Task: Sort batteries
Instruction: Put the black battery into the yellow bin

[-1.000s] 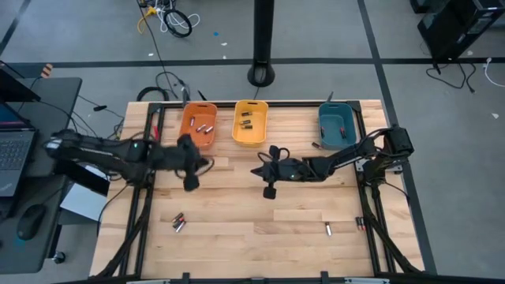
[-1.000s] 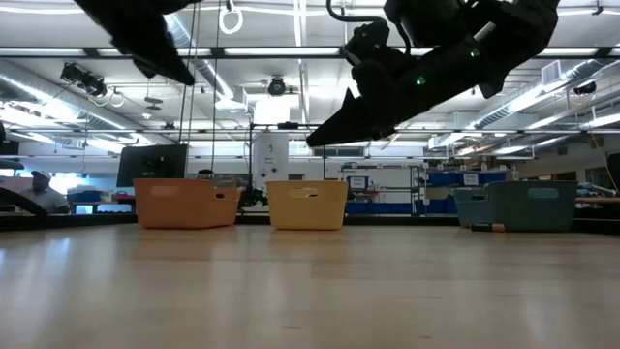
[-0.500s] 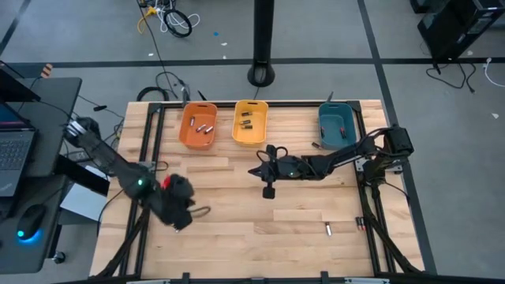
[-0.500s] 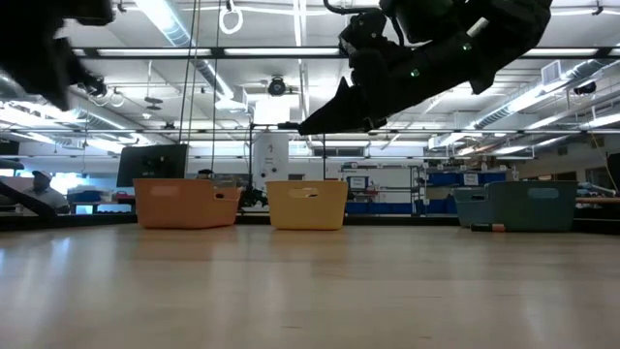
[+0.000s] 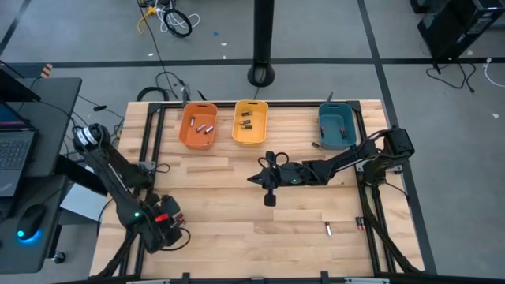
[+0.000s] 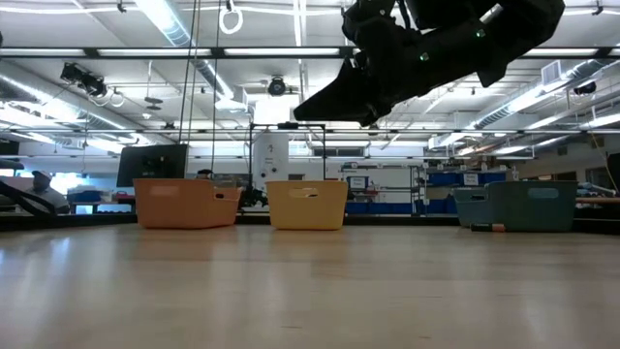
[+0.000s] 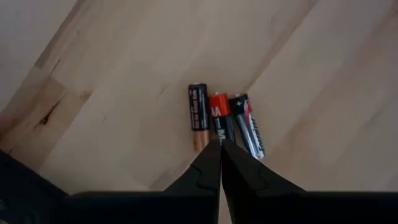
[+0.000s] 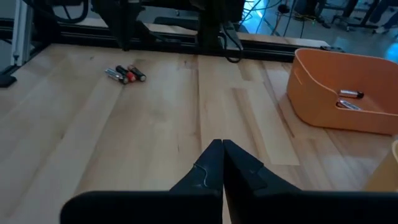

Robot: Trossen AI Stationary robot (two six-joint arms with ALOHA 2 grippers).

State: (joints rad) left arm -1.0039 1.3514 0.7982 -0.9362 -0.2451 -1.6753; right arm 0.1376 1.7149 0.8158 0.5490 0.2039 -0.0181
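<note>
Three batteries [image 7: 222, 121] lie side by side on the wood near the table's near-left corner; they also show in the right wrist view as small cells [image 8: 124, 73]. My left gripper [image 5: 170, 229] is over them, partly hiding them from above, with its shut fingers [image 7: 221, 146] pointing at the middle, red-ended cell. My right gripper [image 5: 268, 196] is shut and holds nothing, raised over the table's middle [image 6: 334, 102]. More batteries lie in the orange bin [image 5: 198, 126] and the yellow bin [image 5: 250, 123]. Two others lie near the near-right corner [image 5: 328, 229]. My left gripper's shut tips stand over one end of the middle battery [image 7: 219, 127], coming from above. I cannot tell whether they touch it. All three cells lie flat on the table.
A teal bin [image 5: 336, 126] stands at the far right, in a row with the other two bins along the far edge. Black frame rails [image 5: 150, 158] run along the table's left and right sides. Bare wood lies between the arms and along the near edge.
My left arm has swung from beside the orange bin toward the table's near-left corner and come down over the three batteries, leaving the low view. My right arm has stayed over the table's middle.
</note>
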